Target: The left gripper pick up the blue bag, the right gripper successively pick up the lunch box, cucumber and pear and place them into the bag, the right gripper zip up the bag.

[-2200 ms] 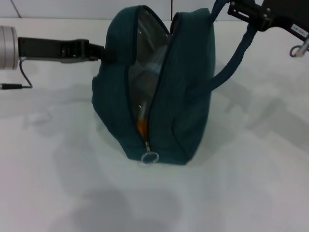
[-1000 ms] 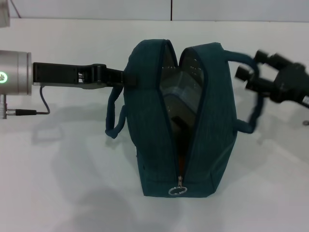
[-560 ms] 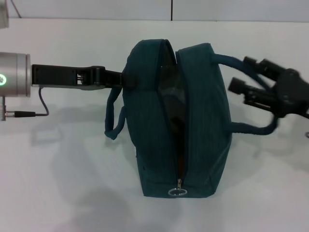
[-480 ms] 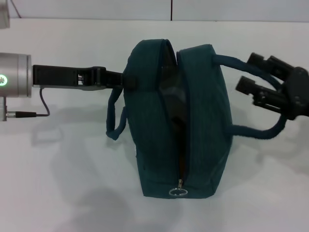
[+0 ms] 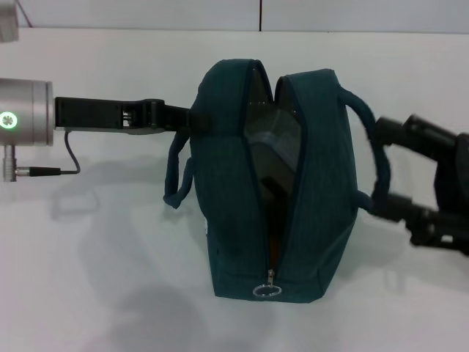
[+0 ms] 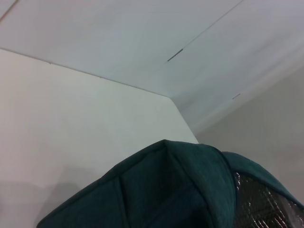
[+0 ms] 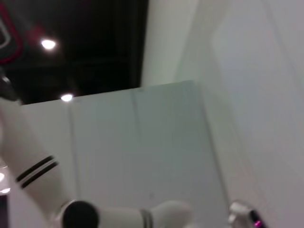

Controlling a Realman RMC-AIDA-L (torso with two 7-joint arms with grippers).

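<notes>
The blue bag (image 5: 227,183) stands upright on the white table (image 5: 102,293), its zipper open in a long gap that shows silver foil lining. The silver ring pull (image 5: 267,291) hangs at the near bottom end. Inside I see part of the lunch box (image 5: 275,136) and an orange sliver of the pear (image 5: 272,246). The cucumber is hidden. My left gripper (image 5: 187,117) reaches in from the left and is shut on the bag's upper left side. My right gripper (image 5: 387,169) is open beside the bag's right side, its fingers spread above and below the right handle (image 5: 370,121). The bag's top also shows in the left wrist view (image 6: 180,190).
A grey cable (image 5: 69,158) hangs from the left arm's silver wrist (image 5: 26,114). The bag's left handle (image 5: 172,172) droops loose. The back wall has a dark vertical seam (image 5: 260,15). The right wrist view shows walls, ceiling lights and part of a white robot arm.
The right gripper has let the right handle spring back to the bag and dropped lower. The bag's mouth has widened a little. The left arm has shifted a little sideways.
</notes>
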